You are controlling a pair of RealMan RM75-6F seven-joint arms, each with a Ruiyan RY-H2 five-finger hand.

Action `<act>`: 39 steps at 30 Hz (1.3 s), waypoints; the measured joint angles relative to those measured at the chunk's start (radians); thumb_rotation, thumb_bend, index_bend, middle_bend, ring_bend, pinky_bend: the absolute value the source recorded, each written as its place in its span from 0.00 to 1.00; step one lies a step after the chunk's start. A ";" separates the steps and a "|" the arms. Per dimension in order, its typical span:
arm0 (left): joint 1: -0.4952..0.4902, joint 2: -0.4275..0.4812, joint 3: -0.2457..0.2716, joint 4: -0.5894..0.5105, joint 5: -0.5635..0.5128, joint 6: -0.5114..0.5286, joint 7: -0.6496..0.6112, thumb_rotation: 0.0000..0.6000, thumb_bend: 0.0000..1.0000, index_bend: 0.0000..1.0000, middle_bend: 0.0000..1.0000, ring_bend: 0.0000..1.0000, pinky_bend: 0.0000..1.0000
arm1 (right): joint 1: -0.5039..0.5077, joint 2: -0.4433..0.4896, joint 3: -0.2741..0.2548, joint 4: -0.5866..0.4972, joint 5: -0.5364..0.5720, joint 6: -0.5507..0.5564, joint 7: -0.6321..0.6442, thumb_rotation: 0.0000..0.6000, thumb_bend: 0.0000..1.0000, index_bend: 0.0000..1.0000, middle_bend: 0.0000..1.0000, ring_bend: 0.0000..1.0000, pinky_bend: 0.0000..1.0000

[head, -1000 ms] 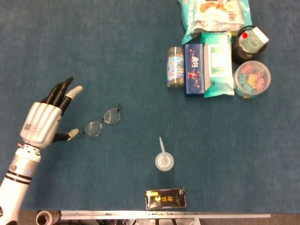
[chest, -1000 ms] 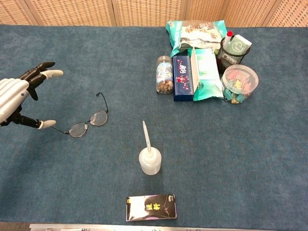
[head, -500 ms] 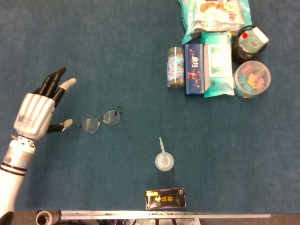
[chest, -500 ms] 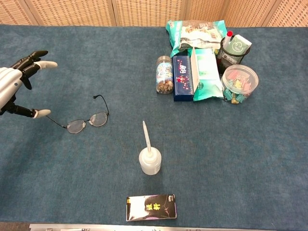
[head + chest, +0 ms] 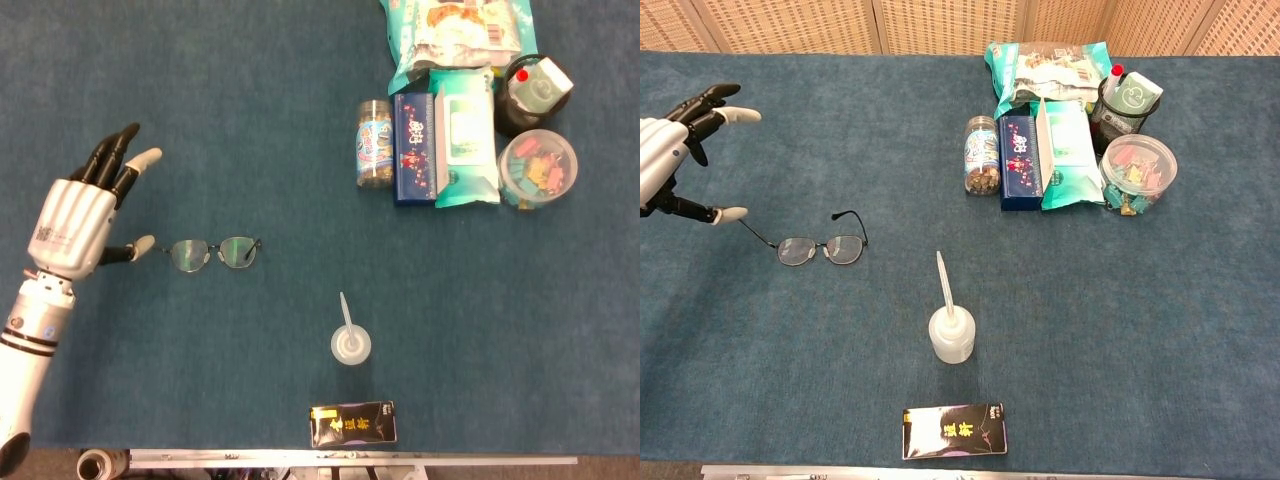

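A pair of thin-framed glasses [image 5: 213, 253] [image 5: 821, 249] lies flat on the blue cloth at the left, its temple arm stretching toward my left hand. My left hand [image 5: 78, 225] [image 5: 664, 165] hovers just left of them with its fingers spread and nothing held; its thumb tip is at the end of the temple arm. My right hand is in neither view. A white squeeze bottle [image 5: 350, 342] [image 5: 951, 331] with a long nozzle stands near the front middle. A black box [image 5: 353, 423] [image 5: 954, 430] lies in front of it.
At the back right stand a snack bag [image 5: 450, 30], a small jar [image 5: 373, 142], a dark blue box [image 5: 411, 148], a wipes pack [image 5: 465, 135], a dark cup with a white carton [image 5: 530, 90] and a clear tub of clips [image 5: 538, 166]. Woven panels [image 5: 940, 25] line the far edge.
The glasses have swung round to lie level and shifted slightly left. My left hand has moved forward and slightly to the left, fingers still spread.
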 measured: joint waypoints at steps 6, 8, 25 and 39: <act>0.017 0.030 0.019 -0.052 -0.016 -0.004 0.010 1.00 0.02 0.14 0.00 0.09 0.43 | -0.002 0.001 -0.002 0.000 -0.006 0.006 0.004 1.00 0.52 0.56 0.45 0.32 0.30; 0.024 0.043 0.028 -0.070 -0.018 -0.003 0.012 1.00 0.02 0.13 0.00 0.09 0.43 | -0.003 0.001 -0.002 0.000 -0.007 0.007 0.006 1.00 0.52 0.56 0.45 0.32 0.30; 0.079 0.104 0.081 -0.102 -0.009 0.030 -0.074 1.00 0.02 0.06 0.00 0.09 0.43 | -0.005 0.006 -0.002 0.002 -0.009 0.012 0.020 1.00 0.52 0.56 0.45 0.32 0.30; 0.071 0.072 0.024 -0.009 -0.090 -0.001 -0.014 1.00 0.02 0.06 0.00 0.09 0.43 | -0.010 0.010 -0.005 0.001 -0.017 0.021 0.027 1.00 0.52 0.56 0.45 0.32 0.30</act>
